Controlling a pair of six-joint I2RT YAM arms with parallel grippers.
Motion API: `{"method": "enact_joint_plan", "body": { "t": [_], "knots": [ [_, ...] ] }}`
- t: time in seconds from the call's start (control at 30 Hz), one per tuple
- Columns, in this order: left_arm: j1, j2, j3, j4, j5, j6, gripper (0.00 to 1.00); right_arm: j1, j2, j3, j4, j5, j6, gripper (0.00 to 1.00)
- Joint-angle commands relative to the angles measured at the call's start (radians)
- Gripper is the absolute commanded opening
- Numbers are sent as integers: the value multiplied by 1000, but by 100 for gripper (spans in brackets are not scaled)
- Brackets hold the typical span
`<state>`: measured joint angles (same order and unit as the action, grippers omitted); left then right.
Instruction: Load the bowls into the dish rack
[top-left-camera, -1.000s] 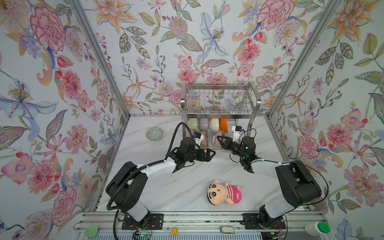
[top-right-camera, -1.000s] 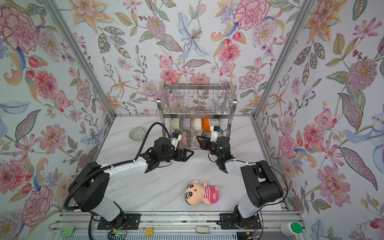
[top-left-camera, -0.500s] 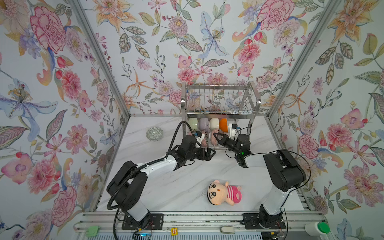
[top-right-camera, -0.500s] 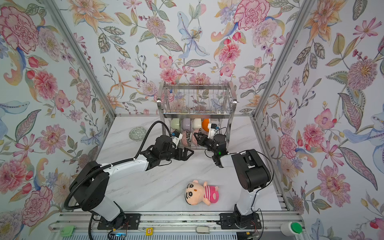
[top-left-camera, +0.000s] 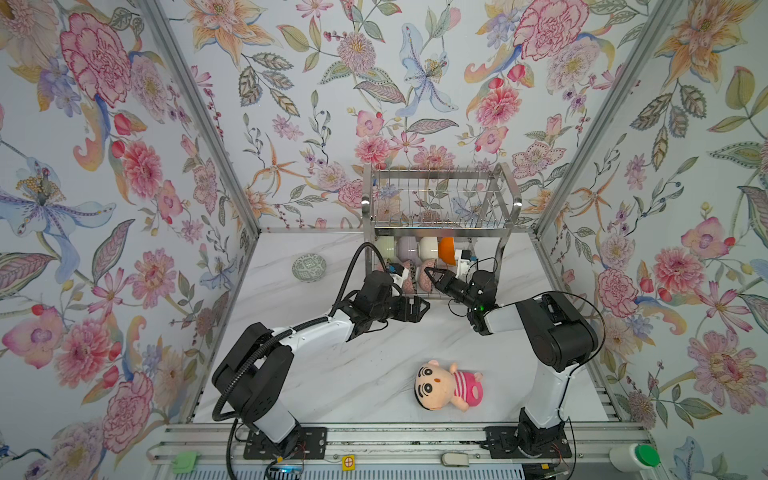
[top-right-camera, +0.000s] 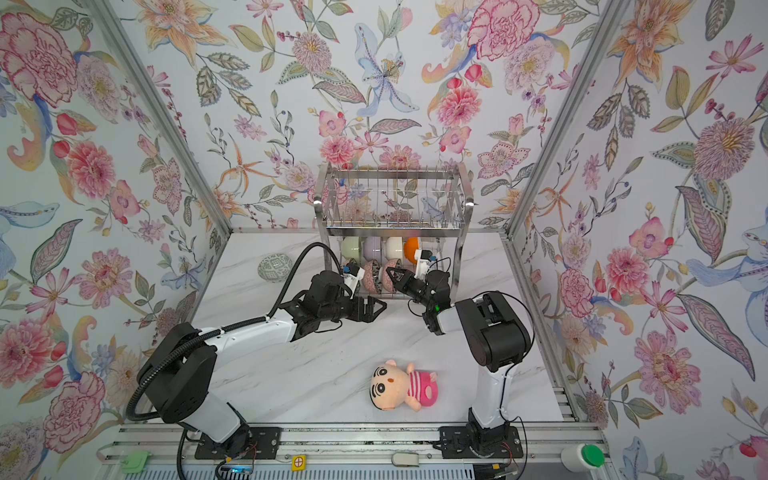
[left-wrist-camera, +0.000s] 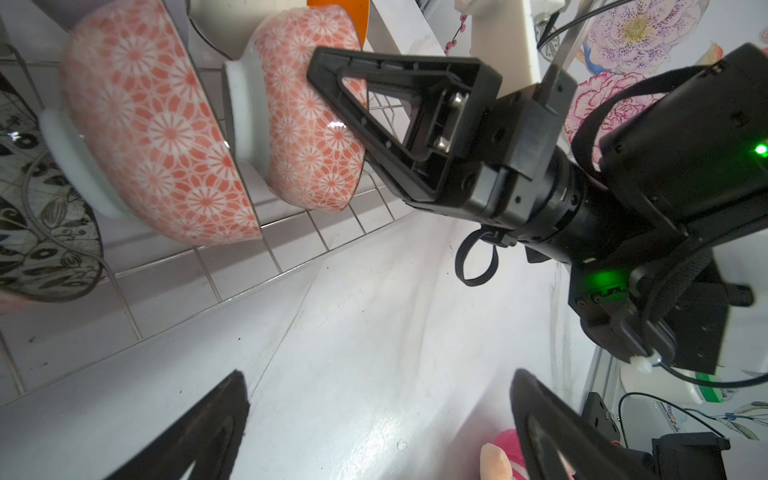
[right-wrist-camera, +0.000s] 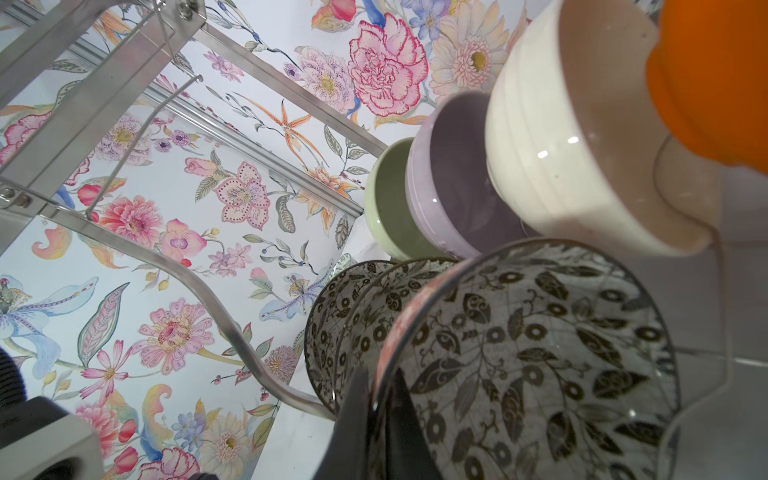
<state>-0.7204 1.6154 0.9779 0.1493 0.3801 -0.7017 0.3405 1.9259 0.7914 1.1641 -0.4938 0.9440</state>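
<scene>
The dish rack (top-left-camera: 436, 195) (top-right-camera: 395, 195) stands at the back of the table. On its lower tier, pale green (right-wrist-camera: 386, 208), lavender (right-wrist-camera: 453, 183), cream (right-wrist-camera: 582, 137) and orange (right-wrist-camera: 715, 79) bowls stand on edge. In front of them stand patterned bowls (left-wrist-camera: 153, 137). My right gripper (top-left-camera: 430, 272) (right-wrist-camera: 380, 382) is shut on the rim of the nearest patterned bowl (right-wrist-camera: 540, 353) (left-wrist-camera: 307, 124), which stands on edge on that tier. My left gripper (top-left-camera: 422, 309) (left-wrist-camera: 380, 386) hangs open and empty over the table before the rack. One more patterned bowl (top-left-camera: 308, 268) lies on the table left of the rack.
A plush doll (top-left-camera: 449, 386) (top-right-camera: 403, 386) in a pink striped shirt lies on the marble table (top-left-camera: 374, 374) near the front. Flowered walls close in on three sides. The rack's upper tier (top-left-camera: 436, 220) overhangs the bowls, and its curved leg (right-wrist-camera: 216, 299) stands beside my right gripper.
The right arm has folded up at the elbow and its gripper has carried the patterned bowl a little left within the rack's lower tier. The left arm has hardly moved.
</scene>
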Motion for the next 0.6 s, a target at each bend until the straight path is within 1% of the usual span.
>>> {"method": "enact_joint_plan", "body": {
  "t": [0.0,0.2,0.3,0.37,0.47,0.57],
  "knots": [
    [-5,-34,-8,-14,-21,22,99,-6,16,31,69,-26,19,3],
    [-6,-37,-12,-17,-21,23,99,-8,-3,24,41,-20,1,4],
    [-4,-37,-13,-18,-21,22,99,-8,-20,16,16,-19,-19,8],
    [-5,-37,-16,-17,-21,24,99,-10,-27,13,8,-19,-24,13],
    [-4,-38,-18,-17,-21,19,99,-11,-34,7,1,-21,-25,14],
    [-4,-40,-22,-16,-22,17,100,-13,-39,1,2,-22,-26,17]
  ]
}}
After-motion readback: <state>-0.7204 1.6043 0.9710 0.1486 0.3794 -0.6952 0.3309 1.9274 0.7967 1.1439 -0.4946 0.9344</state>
